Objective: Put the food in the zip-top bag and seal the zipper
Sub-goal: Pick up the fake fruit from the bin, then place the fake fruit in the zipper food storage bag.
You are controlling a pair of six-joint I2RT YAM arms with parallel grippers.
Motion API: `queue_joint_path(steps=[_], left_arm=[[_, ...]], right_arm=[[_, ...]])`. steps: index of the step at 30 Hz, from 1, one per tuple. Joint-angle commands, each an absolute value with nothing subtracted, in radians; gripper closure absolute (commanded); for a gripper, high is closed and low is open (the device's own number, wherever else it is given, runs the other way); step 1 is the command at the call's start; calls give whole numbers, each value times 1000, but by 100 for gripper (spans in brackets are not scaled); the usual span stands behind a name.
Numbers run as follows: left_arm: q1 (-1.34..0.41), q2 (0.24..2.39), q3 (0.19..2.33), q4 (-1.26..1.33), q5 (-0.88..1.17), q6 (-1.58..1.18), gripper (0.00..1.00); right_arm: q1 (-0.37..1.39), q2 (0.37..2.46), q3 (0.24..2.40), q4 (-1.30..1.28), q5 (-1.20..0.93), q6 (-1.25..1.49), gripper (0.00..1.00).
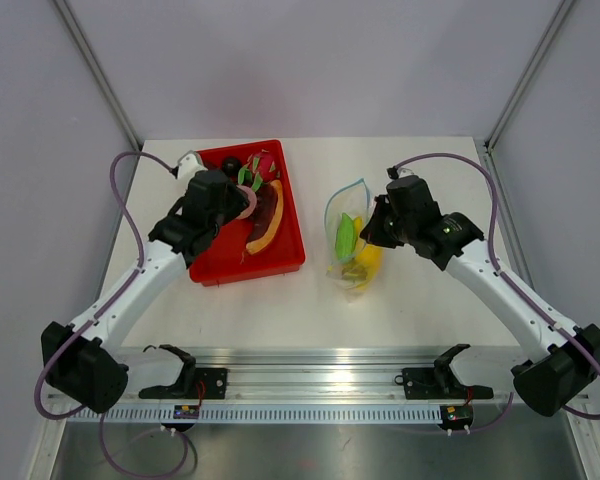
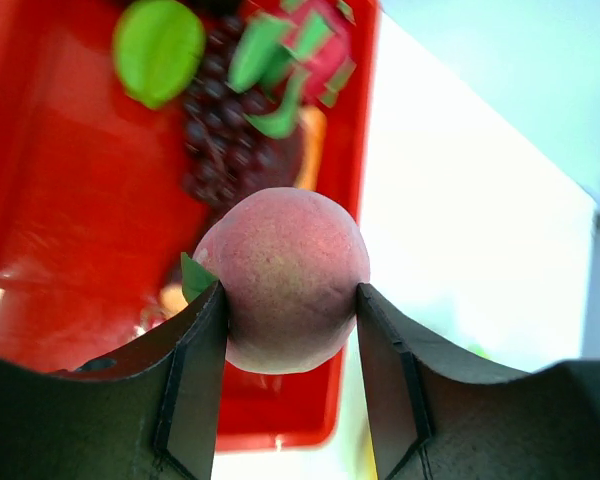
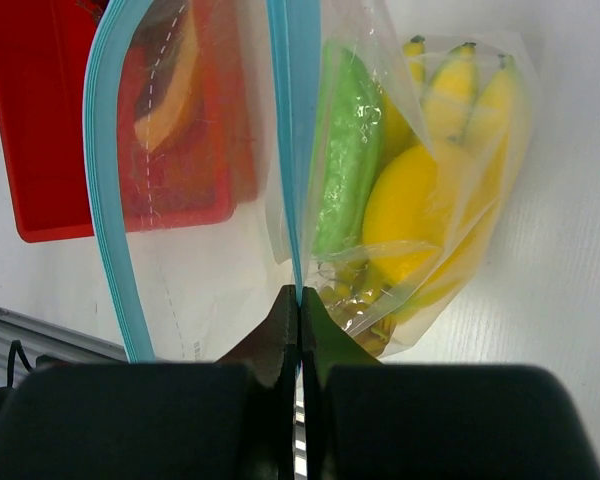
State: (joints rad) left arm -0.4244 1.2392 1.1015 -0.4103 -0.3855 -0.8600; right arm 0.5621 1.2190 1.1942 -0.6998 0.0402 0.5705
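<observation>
glossy red plastic tray [image 1: 226,266]; clear crinkly bag [image 3: 208,262].

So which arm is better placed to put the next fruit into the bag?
Left. The left gripper holds the peach above the red tray; the right gripper is shut on the zipper, holding the bag open.

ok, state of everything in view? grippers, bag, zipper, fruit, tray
left gripper: shut on peach, over the tray
peach: gripped, not in the bag
right gripper: shut on zipper, one side of the mouth
zip-top bag: mouth open; banana bunch, citrus, green piece inside
zipper: unsealed
red tray: holds grapes, papaya slice
</observation>
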Motion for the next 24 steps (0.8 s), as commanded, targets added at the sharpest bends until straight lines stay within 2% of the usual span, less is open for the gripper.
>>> queue_joint_path(steps=[1,8,16,24], left_arm=[[-482,1183,1081,-354,-345,-839,80],[-575,1173,1164,-354,-236,-758,75],[-705,1173,1249,-310,-63,-729,75],[-776,1293,1336,-244,52,-756,76]], right_arm=[[564,1201,1196,-664,25,577,100],[566,1226,1198,-643,11,584,100],[565,1250,1209,-635,17,592,100],[565,1258,1221,-635,11,601,100]])
